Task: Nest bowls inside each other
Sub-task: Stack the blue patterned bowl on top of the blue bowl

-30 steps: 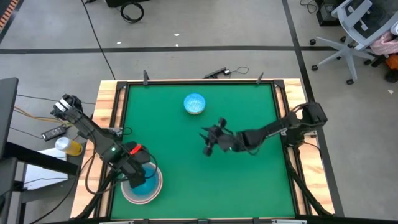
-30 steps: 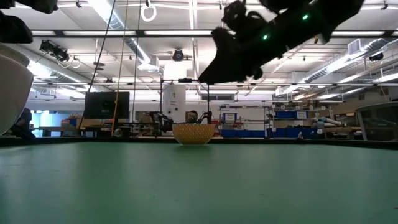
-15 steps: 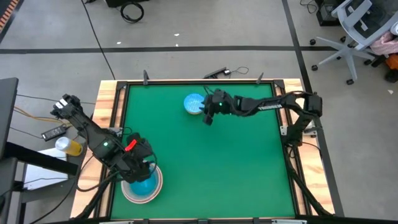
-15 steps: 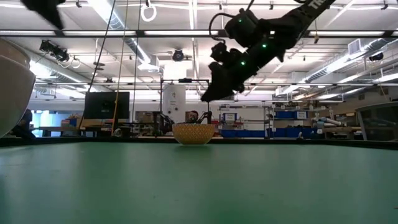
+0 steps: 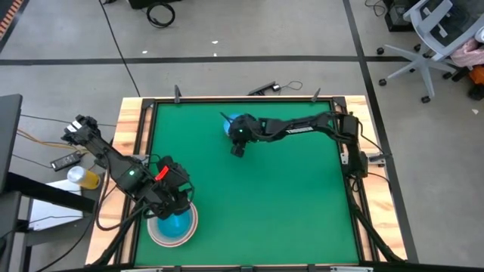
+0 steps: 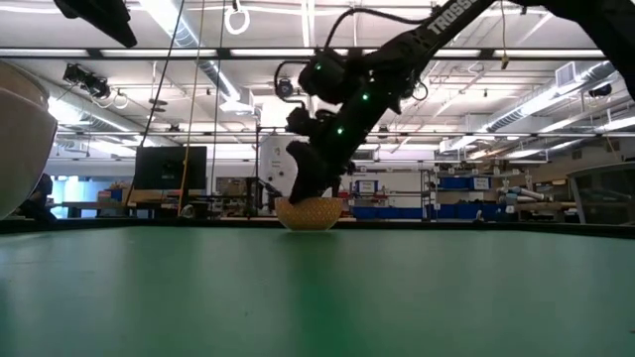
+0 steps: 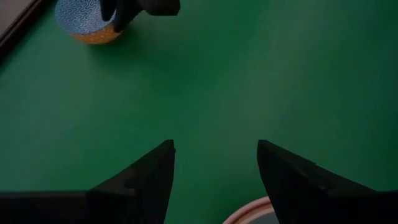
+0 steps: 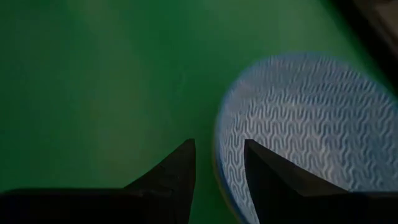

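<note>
The small light-blue patterned bowl [image 5: 240, 121] sits upright on the green mat near the far edge; in the low view its outside looks tan [image 6: 310, 214]. My right gripper [image 8: 219, 146] is open and slants down at the bowl's rim [image 8: 217, 168], one finger over the inside and one outside. At the near left, a blue bowl [image 5: 175, 225] sits nested in a larger white bowl [image 5: 154, 234]. My left gripper [image 7: 214, 146] hangs open above that stack, with nothing between its fingers. My right gripper has its two fingers astride the small bowl's rim [image 8: 217, 177], coming at it slanting down from the table's right. I cannot tell whether either finger touches the rim. The bowl rests on the mat.
A black frame [image 5: 139, 143] borders the green mat [image 5: 287, 204], which lies bare between the two bowl spots. The white bowl's wall [image 6: 20, 139] fills the low view's left edge. A remote and a yellow cup [image 5: 85, 178] lie off the table's left side.
My right gripper has swung from the middle of the mat toward the far edge and to the left, tipping downward and sinking until its fingers stand at the small bowl's rim. My left gripper has risen a little above the nested stack. The bowls have not moved.
</note>
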Motion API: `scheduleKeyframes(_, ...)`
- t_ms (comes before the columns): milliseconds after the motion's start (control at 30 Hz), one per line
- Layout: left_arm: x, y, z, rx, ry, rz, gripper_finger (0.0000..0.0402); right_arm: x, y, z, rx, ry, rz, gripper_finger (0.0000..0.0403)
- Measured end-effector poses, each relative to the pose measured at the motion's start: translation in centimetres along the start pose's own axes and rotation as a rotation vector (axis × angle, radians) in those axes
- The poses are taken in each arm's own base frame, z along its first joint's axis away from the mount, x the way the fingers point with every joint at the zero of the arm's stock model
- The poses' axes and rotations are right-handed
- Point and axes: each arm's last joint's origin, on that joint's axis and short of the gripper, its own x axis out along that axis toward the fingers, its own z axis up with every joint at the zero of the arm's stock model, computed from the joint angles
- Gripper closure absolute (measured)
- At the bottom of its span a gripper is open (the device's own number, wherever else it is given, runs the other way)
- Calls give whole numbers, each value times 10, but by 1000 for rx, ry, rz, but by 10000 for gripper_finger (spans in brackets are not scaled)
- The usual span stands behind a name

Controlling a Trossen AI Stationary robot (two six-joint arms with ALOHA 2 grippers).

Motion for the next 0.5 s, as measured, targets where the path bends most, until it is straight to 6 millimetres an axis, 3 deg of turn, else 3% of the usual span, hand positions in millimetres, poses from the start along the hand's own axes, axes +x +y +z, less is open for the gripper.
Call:
scheduleKeyframes(200,0,0,0,-2,-1,-1,171,13,-7,-7,44,78,-19,284)
scheduleKeyframes(333,0,0,0,0,0,0,171,11,-4,-10,15,106,-13,363)
scheduleKeyframes(400,1,1,0,7,2,7,171,1,5,-6,-8,102,36,382)
scheduleKeyframes(500,2,2,2,80,-6,14,171,-22,43,-2,-127,83,151,374)
